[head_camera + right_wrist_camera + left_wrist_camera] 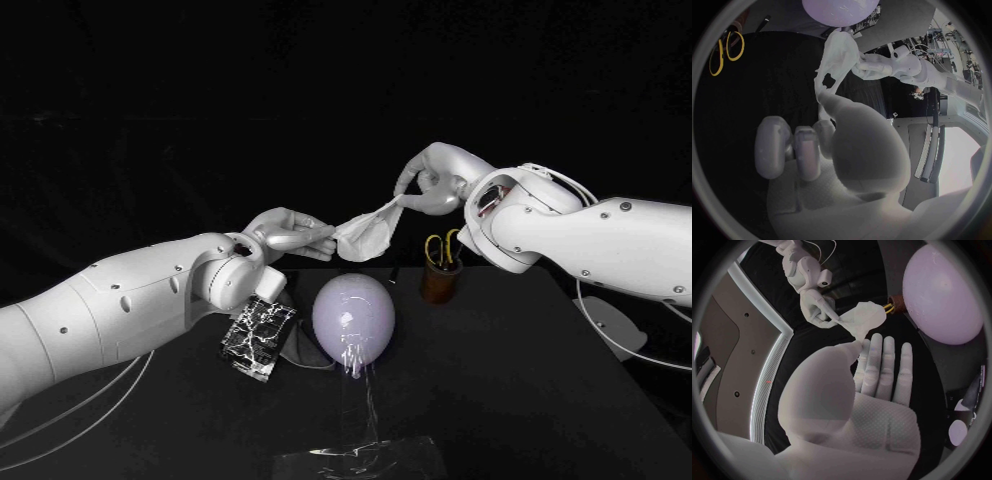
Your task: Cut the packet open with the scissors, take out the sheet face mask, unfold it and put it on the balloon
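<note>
While pinched, mask (366, 233) (seemingly crumpled) aslant.

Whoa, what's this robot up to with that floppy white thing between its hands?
It is handling a sheet face mask. The left hand pinches one end and the right hand pinches the other, holding it in the air above a pale balloon. The mask is bunched up, not yet spread flat and not yet on the balloon. The packet sits beside the balloon, and the scissors stand in a brown holder behind it.
</note>
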Controlling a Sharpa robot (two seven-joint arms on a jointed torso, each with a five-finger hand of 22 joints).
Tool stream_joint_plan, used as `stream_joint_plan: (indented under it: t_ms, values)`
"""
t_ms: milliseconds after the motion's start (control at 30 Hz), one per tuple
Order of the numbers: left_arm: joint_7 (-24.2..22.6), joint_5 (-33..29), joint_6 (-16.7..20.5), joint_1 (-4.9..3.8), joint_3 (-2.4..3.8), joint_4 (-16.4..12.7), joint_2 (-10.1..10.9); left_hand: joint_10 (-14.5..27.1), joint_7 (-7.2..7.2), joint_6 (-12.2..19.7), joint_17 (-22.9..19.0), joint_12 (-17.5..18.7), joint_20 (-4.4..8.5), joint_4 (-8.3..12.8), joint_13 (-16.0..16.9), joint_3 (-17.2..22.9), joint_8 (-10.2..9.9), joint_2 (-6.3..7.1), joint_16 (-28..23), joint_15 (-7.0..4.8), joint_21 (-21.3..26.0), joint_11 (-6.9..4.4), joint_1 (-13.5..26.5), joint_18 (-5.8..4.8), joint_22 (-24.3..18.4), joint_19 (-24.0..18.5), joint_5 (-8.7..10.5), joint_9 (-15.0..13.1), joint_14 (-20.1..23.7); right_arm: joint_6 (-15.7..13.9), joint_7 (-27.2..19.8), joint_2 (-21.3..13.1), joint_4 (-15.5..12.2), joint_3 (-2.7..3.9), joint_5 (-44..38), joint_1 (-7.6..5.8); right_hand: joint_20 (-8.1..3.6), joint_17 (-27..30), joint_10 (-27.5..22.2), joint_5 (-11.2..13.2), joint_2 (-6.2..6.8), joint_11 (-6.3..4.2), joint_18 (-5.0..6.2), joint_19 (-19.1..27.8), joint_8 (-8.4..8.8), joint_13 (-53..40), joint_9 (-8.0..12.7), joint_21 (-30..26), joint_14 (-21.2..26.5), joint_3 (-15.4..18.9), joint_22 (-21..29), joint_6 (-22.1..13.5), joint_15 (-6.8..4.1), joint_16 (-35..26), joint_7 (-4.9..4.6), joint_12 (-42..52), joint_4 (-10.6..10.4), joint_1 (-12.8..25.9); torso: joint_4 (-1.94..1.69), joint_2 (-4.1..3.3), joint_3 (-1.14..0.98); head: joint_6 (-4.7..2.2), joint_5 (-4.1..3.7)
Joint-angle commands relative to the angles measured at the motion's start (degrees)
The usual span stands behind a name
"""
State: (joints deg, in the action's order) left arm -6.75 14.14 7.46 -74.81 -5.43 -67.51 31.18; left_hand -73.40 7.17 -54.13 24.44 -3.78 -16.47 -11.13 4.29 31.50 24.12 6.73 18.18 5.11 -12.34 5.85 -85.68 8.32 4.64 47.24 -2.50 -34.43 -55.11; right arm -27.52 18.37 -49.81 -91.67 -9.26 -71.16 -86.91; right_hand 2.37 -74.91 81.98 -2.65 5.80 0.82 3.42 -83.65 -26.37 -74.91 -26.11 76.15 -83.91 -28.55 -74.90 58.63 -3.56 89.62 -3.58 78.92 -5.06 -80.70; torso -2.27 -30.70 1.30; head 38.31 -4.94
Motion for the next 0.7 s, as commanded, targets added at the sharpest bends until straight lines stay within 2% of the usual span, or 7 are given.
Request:
stream_joint_plan:
  t_ms: [33,433,567,700]
  values:
    - [-4.3,6.4,3.9,-0.03,0.14,0.2,-0.2,-0.2,0.35,0.0,0.0,-0.4,0.05,1.7,0.1,1.8,0.3,-0.54,-0.3,0.02,-0.3,-0.31,0.2,1.03,0.1,0.4,-0.31,-1.7,-0.5,-0.6,-1.1,-0.1,-0.3,0.05,-0.6,-0.02,-0.19,-15.1,3.1,-0.1,-0.25,-1.49,-1.0,-2.4,-0.18,-6.9,-0.1,0.3,-6.1,-0.3,-11.9,0.5,-0.46,0.4,-0.02,0.2,0.1,0.2,-0.06,0.0,-0.04,0.03,-0.02]
    - [-6.1,11.8,4.8,-0.15,0.54,1.8,-1.2,-0.1,0.82,0.3,0.0,-0.4,0.1,2.7,0.2,2.9,0.7,-0.34,-0.6,0.0,-0.8,-0.33,0.2,1.3,0.3,0.7,-0.32,-2.7,-0.6,-0.7,-1.7,-0.3,-0.7,0.06,-0.5,-0.04,-0.19,-15.1,3.1,-0.1,-0.25,-1.49,-1.0,-2.4,-0.18,-6.9,-0.1,0.3,-6.1,-0.3,-11.9,0.5,-0.46,0.4,-0.02,0.2,0.1,0.2,-0.02,0.0,-0.04,-0.02,-0.06]
    - [-6.8,18.1,4.4,-0.24,0.59,3.0,-1.7,-0.1,0.88,0.4,0.0,-0.4,0.1,2.9,0.3,3.2,0.7,-0.27,-0.7,0.01,-0.9,-0.32,0.2,1.33,0.3,0.7,-0.31,-2.9,-0.6,-1.5,-2.1,-0.3,-0.7,0.07,-0.4,-0.08,-0.19,-15.1,3.1,-0.1,-0.25,-1.49,-1.0,-2.4,-0.18,-6.9,-0.1,0.3,-6.1,-0.3,-11.9,0.5,-0.46,0.4,-0.02,0.2,0.1,0.2,-0.04,-0.01,-0.09,0.0,-0.09]
    - [-7.2,23.1,4.2,-0.29,0.61,4.5,-2.2,0.0,0.97,0.4,-0.1,-0.3,0.12,3.1,0.3,3.5,0.8,-0.18,-0.8,0.03,-1.0,-0.29,0.2,1.36,0.4,0.6,-0.32,-3.1,-0.6,-2.3,-2.4,-0.5,-0.9,0.12,-0.2,-0.15,-0.19,-15.1,3.1,-0.1,-0.24,-1.49,-1.01,-2.4,-0.19,-6.9,-0.1,0.3,-6.1,-0.4,-11.9,0.5,-0.46,0.4,-0.02,0.2,0.1,0.2,-0.02,-0.01,-0.06,-0.02,-0.19]
